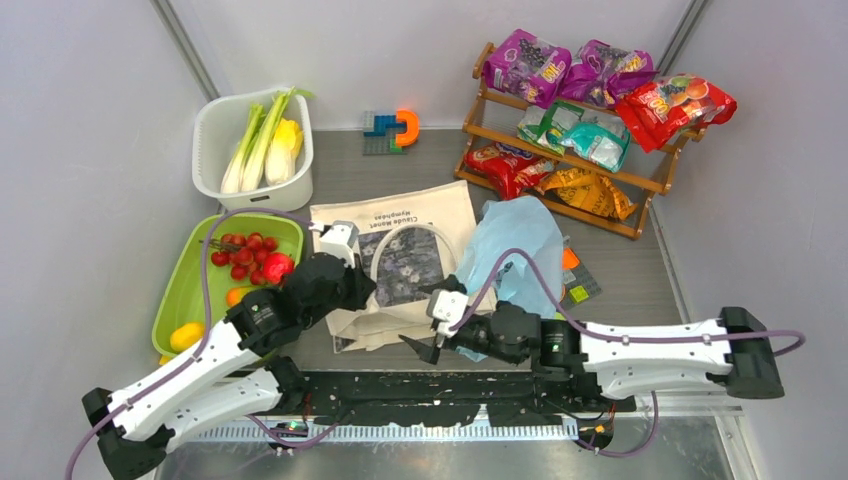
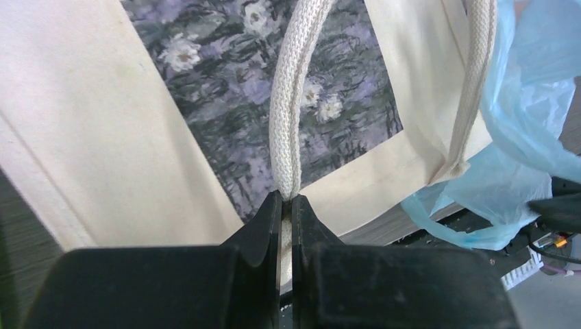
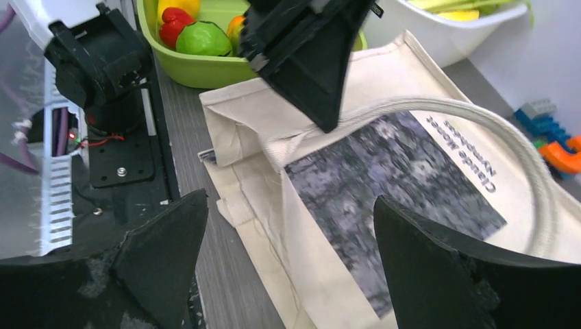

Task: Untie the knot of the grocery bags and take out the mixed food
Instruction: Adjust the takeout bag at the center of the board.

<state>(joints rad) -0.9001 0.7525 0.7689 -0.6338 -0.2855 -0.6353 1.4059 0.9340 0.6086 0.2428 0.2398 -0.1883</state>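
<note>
The cream canvas tote [image 1: 400, 215] lies flat mid-table, with the light-blue plastic bag [image 1: 515, 245] crumpled at its right. My left gripper [image 2: 288, 200] is shut on the tote's woven handle [image 2: 291, 103]; from above it sits at the tote's left edge [image 1: 365, 290]. My right gripper [image 3: 288, 205] stands open and empty over the tote's near corner [image 3: 322, 226]. The knot does not show. Green-white stalks [image 1: 250, 145] lie in a white tub, small fruits [image 1: 248, 258] in a green tray, and red and orange packets [image 1: 545, 180] on a shelf.
The white tub [image 1: 210, 175] stands at the back left, the green tray [image 1: 185, 290] in front of it. The wooden shelf [image 1: 560, 165] at back right also carries purple and teal packets. Toy blocks [image 1: 390, 128] lie against the back wall. Black base plate [image 1: 420, 400] runs along the near edge.
</note>
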